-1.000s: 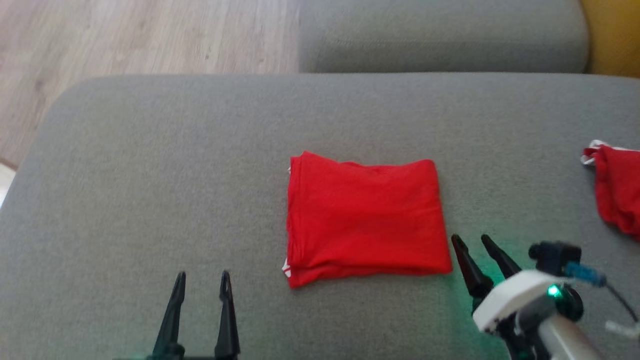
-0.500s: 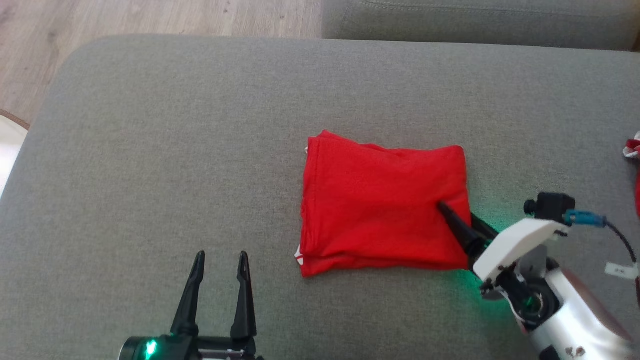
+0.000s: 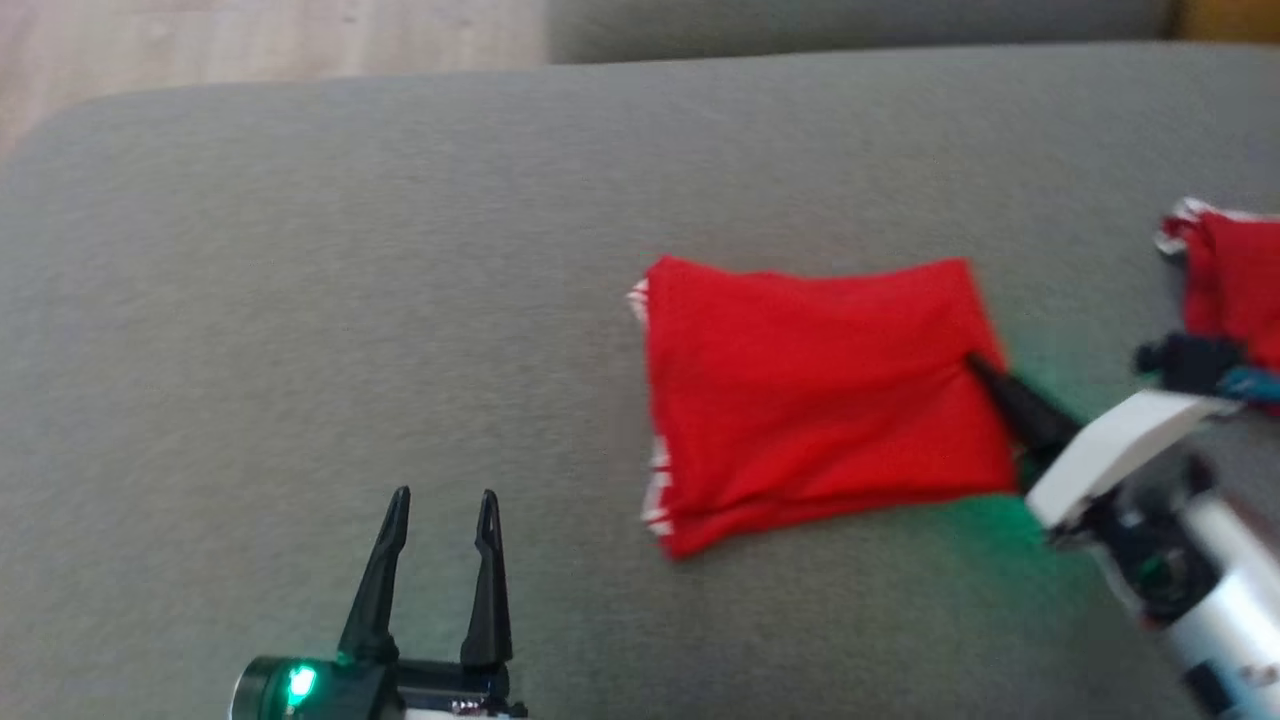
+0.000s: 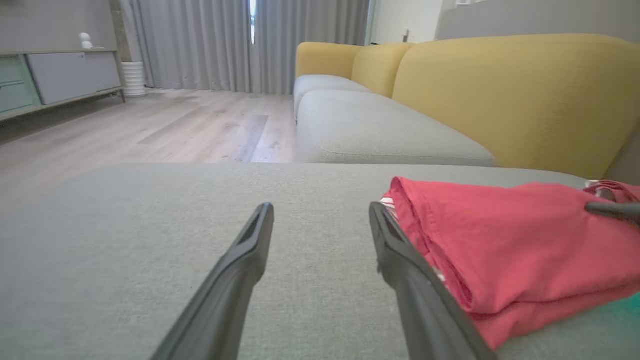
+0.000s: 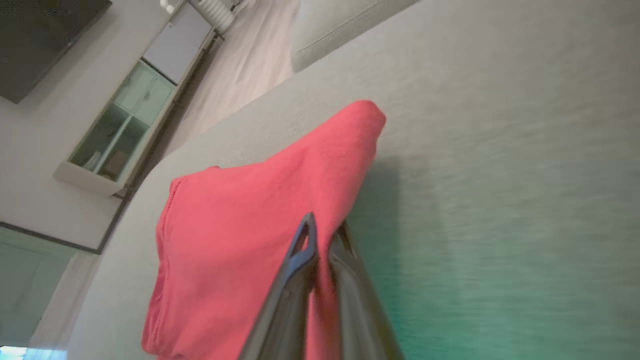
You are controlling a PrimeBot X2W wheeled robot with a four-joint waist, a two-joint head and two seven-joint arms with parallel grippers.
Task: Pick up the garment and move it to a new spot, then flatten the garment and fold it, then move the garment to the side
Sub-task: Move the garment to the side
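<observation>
Right claw (image 3: 975, 362), spread a second ago, now clenched on the folded red garment's (image 3: 820, 390) right edge; garment lies right of the grey cushion's (image 3: 300, 300) middle. Left claw (image 3: 440, 500) released, near the cushion's front. Fold looks done; sideways move likely starting.

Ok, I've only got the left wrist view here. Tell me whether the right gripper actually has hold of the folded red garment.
Observer: Yes. In the right wrist view the right gripper is shut, its two fingers pinching the right edge of the folded red garment.
Operator: Now tell me whether my left gripper is touching the cloth. One finger overlaps it on my screen.
Observer: It isn't. In the head view the left gripper is open over the grey cushion, apart from the garment, to its left and nearer the robot.
</observation>
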